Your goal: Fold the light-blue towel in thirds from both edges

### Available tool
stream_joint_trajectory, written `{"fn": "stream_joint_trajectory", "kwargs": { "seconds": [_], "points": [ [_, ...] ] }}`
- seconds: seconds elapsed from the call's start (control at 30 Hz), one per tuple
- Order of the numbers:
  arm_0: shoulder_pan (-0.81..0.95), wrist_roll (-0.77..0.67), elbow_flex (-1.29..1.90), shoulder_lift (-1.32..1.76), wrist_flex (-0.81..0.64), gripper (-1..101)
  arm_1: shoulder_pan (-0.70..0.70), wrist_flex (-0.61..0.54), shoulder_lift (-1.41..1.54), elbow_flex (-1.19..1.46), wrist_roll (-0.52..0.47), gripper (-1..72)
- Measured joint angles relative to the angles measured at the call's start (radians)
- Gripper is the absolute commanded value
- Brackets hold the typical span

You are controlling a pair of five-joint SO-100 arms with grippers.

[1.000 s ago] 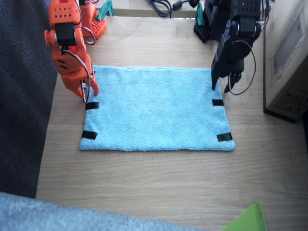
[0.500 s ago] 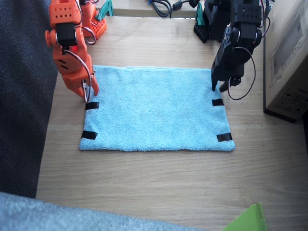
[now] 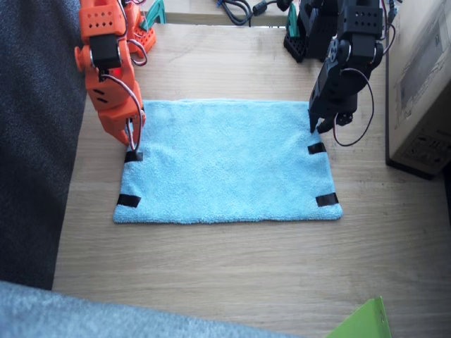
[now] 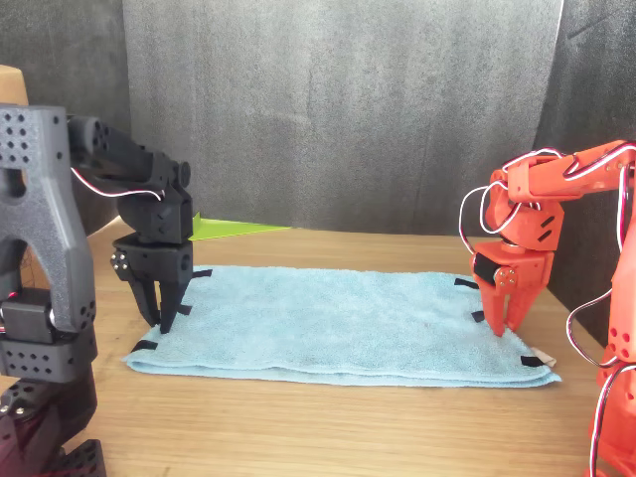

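lying flat between claws: light-blue towel

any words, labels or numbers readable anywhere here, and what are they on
No text can be read in either view.
Cardboard box: a pale label panel on its side, print too blurred to read.
Light-blue towel: black tape strips along its short edges, all plain; a small white tag at one corner, too small to show any print.
Right arm and left arm: no markings visible.
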Motion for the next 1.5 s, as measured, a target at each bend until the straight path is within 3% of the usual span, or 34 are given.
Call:
{"fn": "stream_joint_trajectory", "kwargs": {
  "seconds": [0.2, 0.63, 1.0, 1.3, 1.5],
  "points": [
    [0.002, 0.0, 0.005, 0.005, -0.009, 0, 0.002, 0.011, 0.026, 0.005, -0.008, 0.1],
    [0.002, 0.0, 0.018, 0.017, -0.017, 0, 0.06, 0.193, 0.089, -0.143, 0.014, 0.1],
    [0.002, 0.0, 0.02, 0.017, -0.017, 0, 0.213, 0.314, 0.04, -0.371, 0.0, 0.1],
    [0.002, 0.0, 0.02, 0.017, -0.017, 0, 0.288, 0.499, -0.141, -0.696, 0.0, 0.1],
    [0.002, 0.0, 0.02, 0.017, -0.017, 0, 0.35, 0.532, -0.206, -0.807, 0.0, 0.1]
  ]
}}
